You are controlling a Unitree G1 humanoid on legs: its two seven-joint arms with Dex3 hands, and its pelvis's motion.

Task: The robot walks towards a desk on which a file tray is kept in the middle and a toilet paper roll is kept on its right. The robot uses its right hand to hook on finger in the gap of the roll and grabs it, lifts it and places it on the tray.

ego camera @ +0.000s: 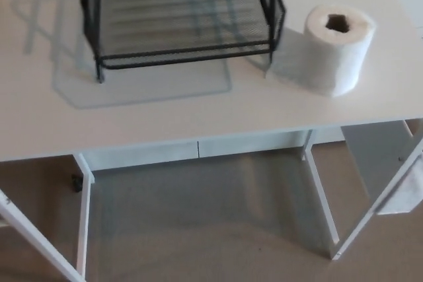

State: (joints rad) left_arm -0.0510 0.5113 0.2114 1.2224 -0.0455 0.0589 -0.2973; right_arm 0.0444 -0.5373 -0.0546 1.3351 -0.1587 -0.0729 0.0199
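We see no part of our own body in the head view | neither arm nor hand shows | no colours, cables, screws or markings of ours can be told from here

The file tray (178, 24) runs off the top edge, so its upper tiers and back are cut away. Right of the tray, the desk (198, 117) loses its far corner. The whole scene is slightly soft.
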